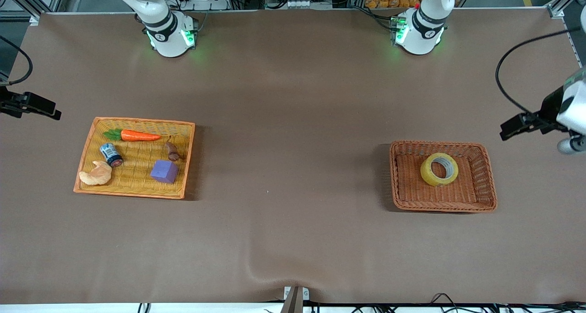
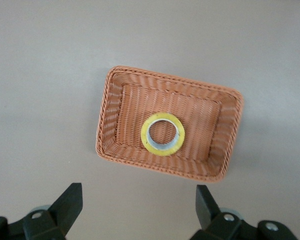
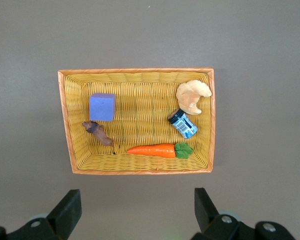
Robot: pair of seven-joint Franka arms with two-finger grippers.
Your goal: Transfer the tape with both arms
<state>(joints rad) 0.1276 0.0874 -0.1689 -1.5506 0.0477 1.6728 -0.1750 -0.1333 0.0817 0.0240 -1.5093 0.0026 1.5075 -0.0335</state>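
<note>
On the brown desk (image 1: 293,121), toward the right arm's end, sits a yellow tray (image 1: 137,191) with five things in it. A carrot (image 1: 137,135) lies along the rim farthest from the front camera. Nearer the camera are a small blue jar (image 1: 111,154) on its side, a croissant (image 1: 96,173) in the tray's near corner, a brown root-like piece (image 1: 172,151) and a purple cube (image 1: 164,171).

The right pincer (image 3: 135,210) hangs high over the desk, off the tray's edge. Its jaws stand wide with nothing between them, and the right wrist view looks straight down on the whole tray (image 3: 70,130). In the front view only a black part of this arm shows at the picture's edge, well apart from the tray.

Toward the left arm's end lies a brown wicker basket (image 1: 485,185). The tape (image 1: 439,169) rests inside it, leaning slightly, its grey-white core showing, close to the middle of the basket floor.

The left pincer (image 2: 140,207) hangs high above the desk, just off one long rim of the basket (image 2: 107,115). Its jaws are spread wide and hold nothing. The tape (image 2: 162,134) lies well below it and apart from both fingers (image 2: 70,202), so nothing touches the roll. In the front view this arm's wrist shows at the picture's edge, beside the basket.
</note>
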